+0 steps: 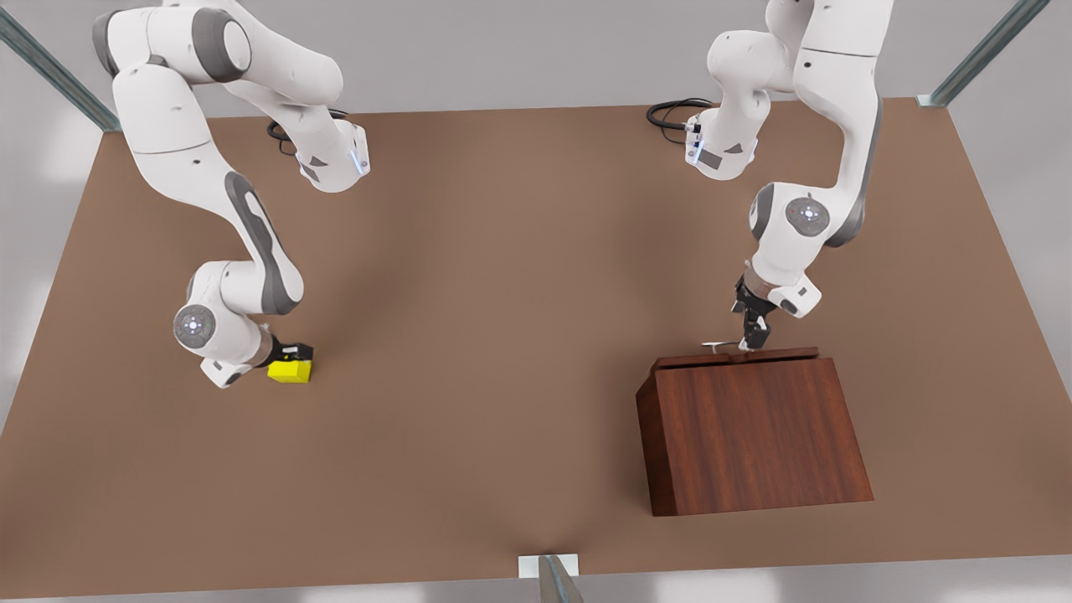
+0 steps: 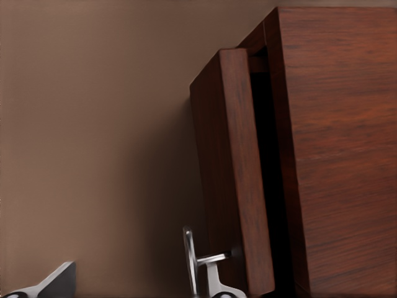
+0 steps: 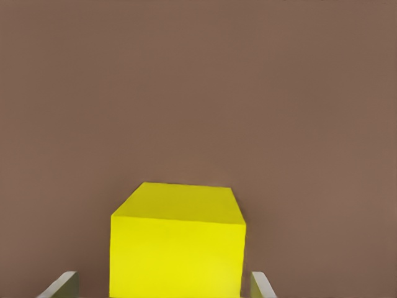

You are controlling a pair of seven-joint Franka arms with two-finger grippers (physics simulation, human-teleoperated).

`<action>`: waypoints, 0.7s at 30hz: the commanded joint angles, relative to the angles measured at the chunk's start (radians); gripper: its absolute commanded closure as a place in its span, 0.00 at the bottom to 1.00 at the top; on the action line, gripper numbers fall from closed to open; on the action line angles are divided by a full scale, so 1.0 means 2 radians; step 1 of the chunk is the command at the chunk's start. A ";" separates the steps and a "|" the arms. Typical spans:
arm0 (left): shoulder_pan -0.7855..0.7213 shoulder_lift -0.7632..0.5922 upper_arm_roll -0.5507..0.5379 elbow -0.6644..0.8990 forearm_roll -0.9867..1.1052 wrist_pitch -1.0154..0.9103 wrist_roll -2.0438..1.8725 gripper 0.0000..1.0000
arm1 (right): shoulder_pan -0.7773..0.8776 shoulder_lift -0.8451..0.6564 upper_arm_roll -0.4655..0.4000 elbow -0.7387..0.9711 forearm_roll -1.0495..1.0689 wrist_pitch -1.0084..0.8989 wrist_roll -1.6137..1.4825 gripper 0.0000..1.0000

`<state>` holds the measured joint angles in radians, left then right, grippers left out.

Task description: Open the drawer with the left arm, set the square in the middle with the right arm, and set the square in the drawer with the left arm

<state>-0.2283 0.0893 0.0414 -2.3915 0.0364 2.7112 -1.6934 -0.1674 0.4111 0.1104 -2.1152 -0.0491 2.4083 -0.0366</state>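
The square point(image 1: 290, 371) is a small yellow cube on the brown table at the front view's left. My right gripper point(image 1: 293, 356) stands open over it. In the right wrist view a fingertip shows on each side of the square point(image 3: 178, 248) with a gap to either face. The drawer point(image 2: 232, 180) stands slightly out from the wooden cabinet point(image 1: 754, 435) at the front view's right. My left gripper point(image 1: 751, 335) is open at the drawer's silver handle point(image 2: 191, 261), which lies between its fingers, close to one of them.
The middle of the table point(image 1: 486, 335) lies bare between the arms. Black cables point(image 1: 670, 113) lie near the far edge. Metal frame posts point(image 1: 553, 582) stand at the table's edges.
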 commanded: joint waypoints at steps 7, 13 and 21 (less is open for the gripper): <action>-0.004 -0.002 0.000 0.000 -0.002 -0.013 -0.008 0.00 | 0.006 0.003 0.000 -0.001 0.000 -0.009 0.006 0.00; -0.009 -0.008 0.000 -0.001 -0.002 -0.055 -0.018 0.00 | 0.000 0.026 0.000 0.007 -0.001 0.000 0.000 0.00; -0.008 -0.020 0.000 -0.001 0.000 -0.074 -0.018 0.00 | -0.006 0.035 -0.001 0.016 -0.002 0.012 -0.001 0.05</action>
<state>-0.2455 0.0504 0.0428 -2.3930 0.0351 2.5633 -1.7303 -0.1795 0.4817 0.1089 -2.0832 -0.0522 2.4314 -0.0397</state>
